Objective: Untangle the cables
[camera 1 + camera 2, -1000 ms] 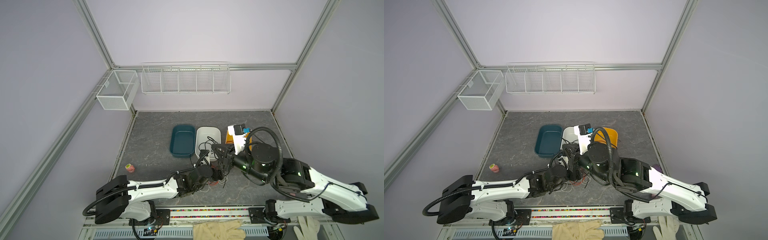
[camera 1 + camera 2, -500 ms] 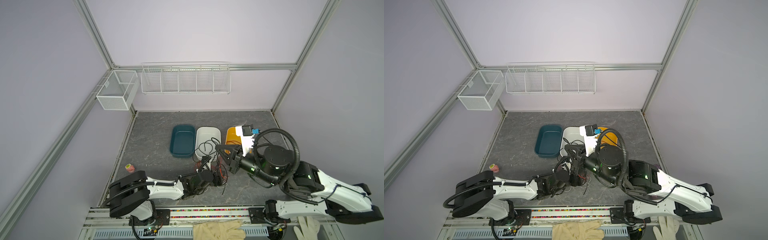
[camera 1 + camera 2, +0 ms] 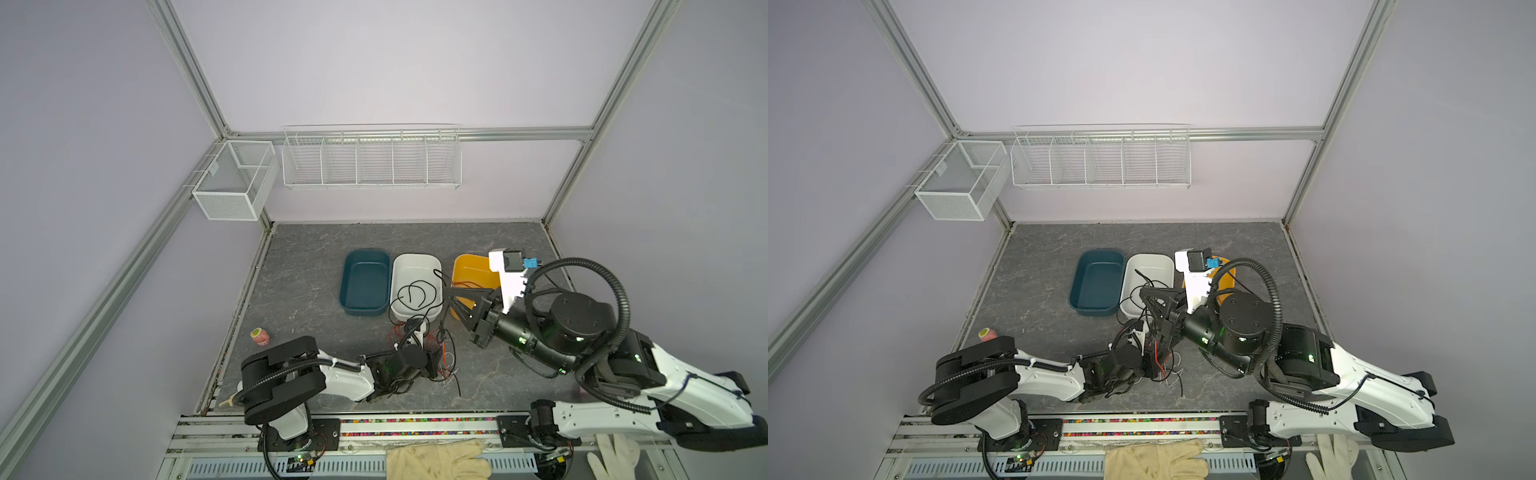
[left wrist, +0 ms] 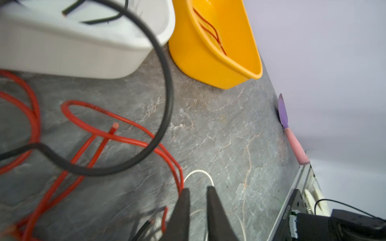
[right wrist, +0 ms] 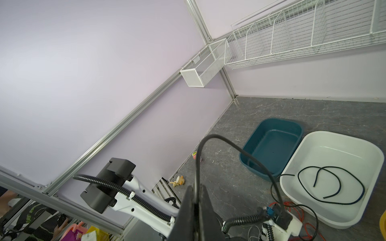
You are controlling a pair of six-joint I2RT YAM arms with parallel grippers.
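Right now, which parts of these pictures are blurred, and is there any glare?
Left wrist view: the claw's fingers close to the lens are soft, the table behind is sharp. Right wrist view: the right claw is a dark, unfocused shape; the white tray is crisp. Both top views: even, soft light, no strong glare.

No legible text or labels.

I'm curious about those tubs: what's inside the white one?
Loops of black cable lie on the white tub's floor, nothing else. The right fingers cover its near corner in a top view.
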